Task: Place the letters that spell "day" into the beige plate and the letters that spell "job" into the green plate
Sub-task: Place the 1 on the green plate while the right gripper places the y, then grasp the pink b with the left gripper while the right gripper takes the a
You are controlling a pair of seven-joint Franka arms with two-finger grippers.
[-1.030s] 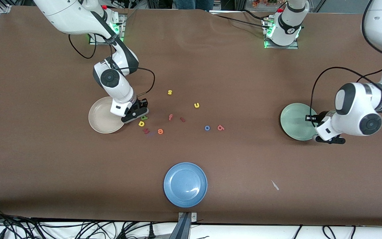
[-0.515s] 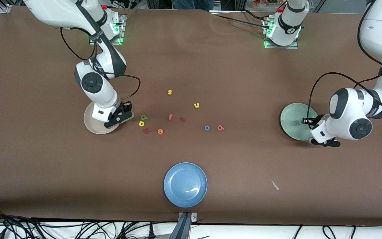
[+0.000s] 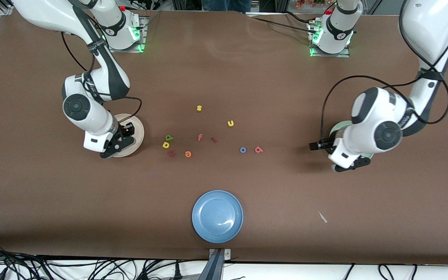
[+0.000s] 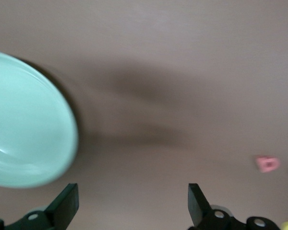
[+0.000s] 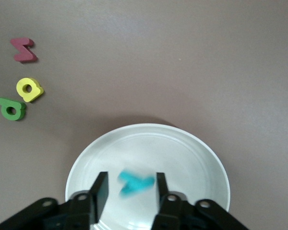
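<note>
The right gripper (image 5: 128, 189) hangs over the beige plate (image 3: 137, 132), fingers partly apart, with the teal "y" (image 5: 134, 183) between them and blurred; from here I judge it is dropping free onto the plate, not pinched. The left gripper (image 4: 129, 203) is over bare tabletop just beside the green plate (image 4: 29, 124), its fingers spread wide with nothing in them. A faint teal speck at the edge of the wrist view might be the "j" on that plate, but I cannot be sure.

The other letters lie loose on the tabletop (image 3: 247, 77) between the two plates. The green "d" (image 3: 168, 137) and yellow "a" (image 3: 165, 145) sit close together toward the right arm's end, the "a" slightly nearer the camera. The blue "o" (image 3: 243, 149) and salmon "b" (image 3: 259, 149) lie side by side toward the left arm's end. Scattered about them are a yellow "s" (image 3: 199, 108), yellow "u" (image 3: 230, 123), pink "f" (image 3: 200, 137), orange "e" (image 3: 187, 154) and two dark red pieces I cannot read.

These letters look like thick foam: very light, a bit squashy, probably grippy. I would expect a pinch from above across a stem or the outer sides of a bowl to hold; too much squeeze could make one spring away. The "d" and "a" lie so near each other that a finger could nudge the neighbour.

The brown covering looks matte and flat, with plenty of open room around the cluster. A blue plate (image 3: 217, 216) sits well apart, nearest the camera.
</note>
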